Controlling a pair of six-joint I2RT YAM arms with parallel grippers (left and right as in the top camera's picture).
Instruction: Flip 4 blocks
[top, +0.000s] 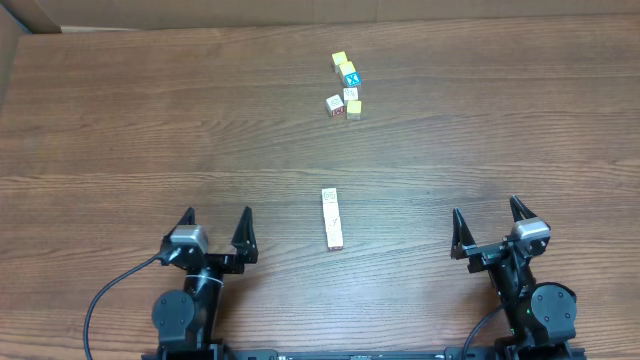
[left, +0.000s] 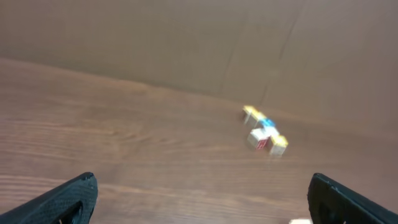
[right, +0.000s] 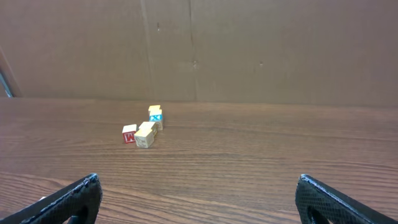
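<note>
A short row of cream blocks lies end to end in the middle of the table, running towards the front edge, with faint marks on the top faces. Only a white corner of this row of blocks shows in the left wrist view, at the bottom edge. My left gripper stands open at the front left, well left of the row. At the front right, my right gripper is open and well right of it. Nothing is between either pair of fingers.
A loose cluster of small cubes sits at the far middle of the table, among them a cube with a white X on blue. A cardboard wall stands behind the table's far edge.
</note>
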